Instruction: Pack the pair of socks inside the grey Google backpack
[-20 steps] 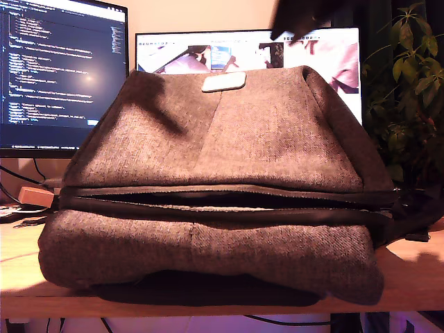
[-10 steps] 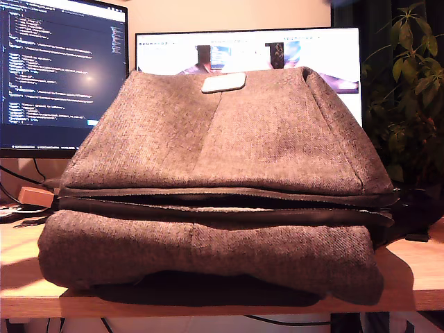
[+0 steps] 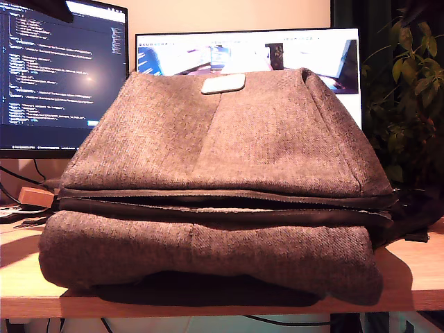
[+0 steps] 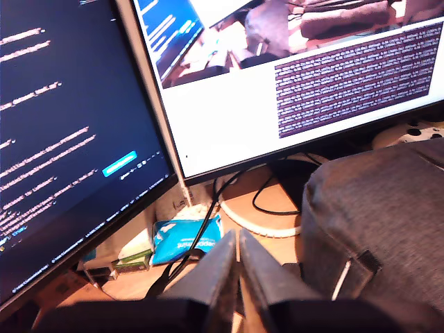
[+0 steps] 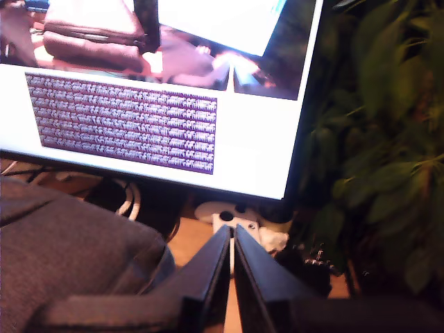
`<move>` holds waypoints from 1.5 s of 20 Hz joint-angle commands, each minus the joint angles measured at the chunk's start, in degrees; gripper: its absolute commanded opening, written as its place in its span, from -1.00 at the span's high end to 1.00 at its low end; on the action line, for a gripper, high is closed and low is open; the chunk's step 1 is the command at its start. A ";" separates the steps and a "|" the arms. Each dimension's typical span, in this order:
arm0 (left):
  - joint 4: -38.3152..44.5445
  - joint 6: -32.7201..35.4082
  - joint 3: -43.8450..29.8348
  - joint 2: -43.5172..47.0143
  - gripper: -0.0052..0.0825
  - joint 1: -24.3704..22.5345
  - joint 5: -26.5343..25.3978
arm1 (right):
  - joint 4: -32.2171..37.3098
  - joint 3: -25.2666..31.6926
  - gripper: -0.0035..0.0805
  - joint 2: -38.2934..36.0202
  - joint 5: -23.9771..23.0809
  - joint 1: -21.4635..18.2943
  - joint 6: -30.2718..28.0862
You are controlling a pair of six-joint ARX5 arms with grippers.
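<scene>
wooden table (image 3: pixel 416 277), grey backpack (image 3: pixel 222 173) lying on it

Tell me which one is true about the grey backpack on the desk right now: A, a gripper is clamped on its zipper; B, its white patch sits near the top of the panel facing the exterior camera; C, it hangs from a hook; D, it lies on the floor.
B: the white patch sits near the top edge of the grey backpack, which rests on the wooden desk with no gripper touching it.

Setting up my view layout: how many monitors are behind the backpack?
2. A dark code monitor at the exterior view's left, and a bright monitor behind the grey backpack, partly hidden by it. More could be hidden.
</scene>
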State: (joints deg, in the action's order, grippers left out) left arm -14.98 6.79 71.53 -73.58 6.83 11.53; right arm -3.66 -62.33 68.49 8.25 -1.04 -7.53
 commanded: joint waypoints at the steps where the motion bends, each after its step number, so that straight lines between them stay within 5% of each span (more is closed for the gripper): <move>1: 0.96 0.07 -4.22 0.90 0.94 -0.35 0.50 | 0.92 2.97 0.95 -3.52 0.46 -0.94 0.07; 6: 4.13 0.04 -15.67 8.57 0.94 -0.42 0.44 | 4.74 16.02 0.95 -12.85 0.46 -1.25 0.20; 15: 6.75 -2.23 -39.01 35.23 0.94 -1.46 0.15 | 0.81 36.54 0.95 -38.73 1.79 -1.22 5.18; 21: -2.93 -5.33 -40.76 51.08 0.94 -1.46 0.02 | -6.58 37.53 0.95 -53.44 -0.50 -1.22 4.55; 30: -15.10 -5.29 -40.76 54.14 0.94 -1.46 0.00 | -21.99 37.53 0.95 -54.47 -0.50 -1.25 4.55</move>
State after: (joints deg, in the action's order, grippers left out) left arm -29.91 1.67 31.31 -19.31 5.52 11.53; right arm -24.82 -24.97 13.76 7.99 -2.22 -3.03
